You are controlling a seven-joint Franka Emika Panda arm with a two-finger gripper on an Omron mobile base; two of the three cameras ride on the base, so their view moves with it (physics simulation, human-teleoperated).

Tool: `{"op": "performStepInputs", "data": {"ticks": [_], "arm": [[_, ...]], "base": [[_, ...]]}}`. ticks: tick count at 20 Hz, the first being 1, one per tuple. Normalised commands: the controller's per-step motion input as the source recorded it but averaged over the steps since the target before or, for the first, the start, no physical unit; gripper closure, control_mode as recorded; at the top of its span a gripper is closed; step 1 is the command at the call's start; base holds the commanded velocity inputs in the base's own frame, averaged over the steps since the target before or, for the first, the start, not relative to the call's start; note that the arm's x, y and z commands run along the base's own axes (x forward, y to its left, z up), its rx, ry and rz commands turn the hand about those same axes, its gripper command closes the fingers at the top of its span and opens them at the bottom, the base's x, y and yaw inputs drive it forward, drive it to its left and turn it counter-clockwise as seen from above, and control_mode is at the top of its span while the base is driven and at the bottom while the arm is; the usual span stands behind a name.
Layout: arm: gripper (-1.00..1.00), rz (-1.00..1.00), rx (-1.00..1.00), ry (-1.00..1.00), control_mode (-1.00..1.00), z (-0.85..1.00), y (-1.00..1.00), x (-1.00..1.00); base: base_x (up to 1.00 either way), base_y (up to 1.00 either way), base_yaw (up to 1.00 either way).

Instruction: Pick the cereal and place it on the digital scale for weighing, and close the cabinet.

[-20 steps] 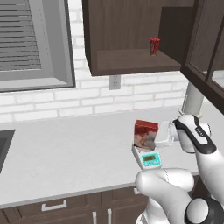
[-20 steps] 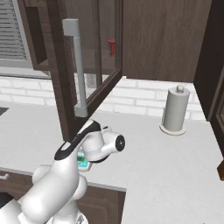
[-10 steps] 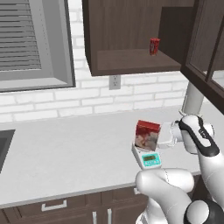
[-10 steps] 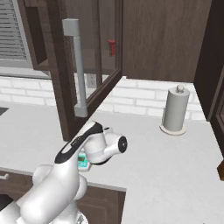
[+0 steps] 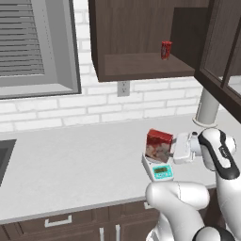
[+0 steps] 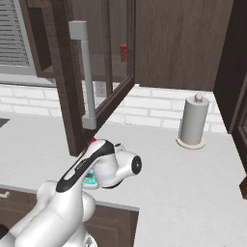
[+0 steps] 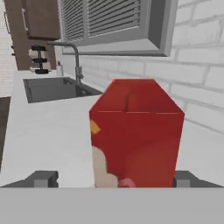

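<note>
From the left base view, the cereal (image 5: 158, 146) stands upright on the digital scale (image 5: 158, 169), whose teal front panel faces the camera at the near edge of the desk (image 5: 70, 160). The gripper (image 5: 178, 148) sits just to the right of the box at its level. The placing step looks finished, so the step in hand is letting go and backing off; the next move calls for drawing the hand clear without tipping the box, then reaching up to the open cabinet (image 5: 141, 40). A small red can (image 5: 166, 49) stands on the cabinet shelf.

From the right base view, the cabinet's glass-panelled door (image 6: 91, 77) hangs swung out over the desk, its silver bar handle (image 6: 83, 75) facing the robot. A strip of the scale's teal panel peeks past the arm, and the red sliver above it is probably the box top, though too little shows to be sure. A paper towel roll (image 6: 193, 121) stands well apart to the right.

In the hand view, the cereal fills the middle: a red cardboard box with sharp edges, a pale picture low on its front face. The two fingertips (image 7: 43, 178) stand wide apart on either side of it, with a gap on the left only, so the jaws are apart and no longer clamp it. A sink (image 7: 52, 88) lies beyond.
</note>
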Motion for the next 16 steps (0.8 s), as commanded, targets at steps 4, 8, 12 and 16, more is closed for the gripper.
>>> {"op": "performStepInputs", "data": {"ticks": [4,8,12,16], "arm": [[-1.00,0.00,0.06,-0.05,-1.00,0.00,-0.17,-0.35],[-1.00,0.00,0.07,-0.06,-1.00,0.00,-0.09,-0.36],[-1.00,0.00,0.03,-0.06,-1.00,0.00,0.00,-0.01],[-1.00,0.00,0.01,-0.03,-1.00,0.00,0.00,0.00]], "base": [[0.00,0.00,0.00],[0.00,0.00,0.00],[0.00,0.00,0.00],[0.00,0.00,0.00]]}}
